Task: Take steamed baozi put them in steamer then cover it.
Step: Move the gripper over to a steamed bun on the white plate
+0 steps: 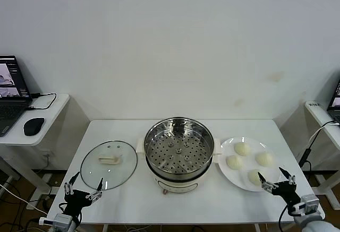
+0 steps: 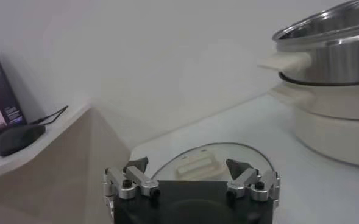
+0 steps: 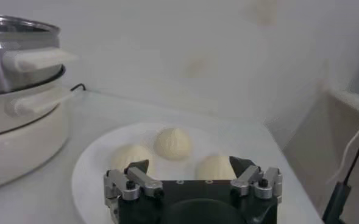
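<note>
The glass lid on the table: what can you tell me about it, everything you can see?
The lid is a round dome of clear glass with a thin metal rim and a cream-white handle at its centre. It lies flat on the white table, handle up, to the left of the steamer and apart from it. Nothing holds it: the left gripper hovers open at its near edge.

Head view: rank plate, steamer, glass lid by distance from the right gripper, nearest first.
From the right gripper, open at the table's near right edge:
1. Plate with the baozi, right beside the gripper, on the right.
2. Steamer, centre of the table.
3. Glass lid, far left, near the open left gripper.
</note>
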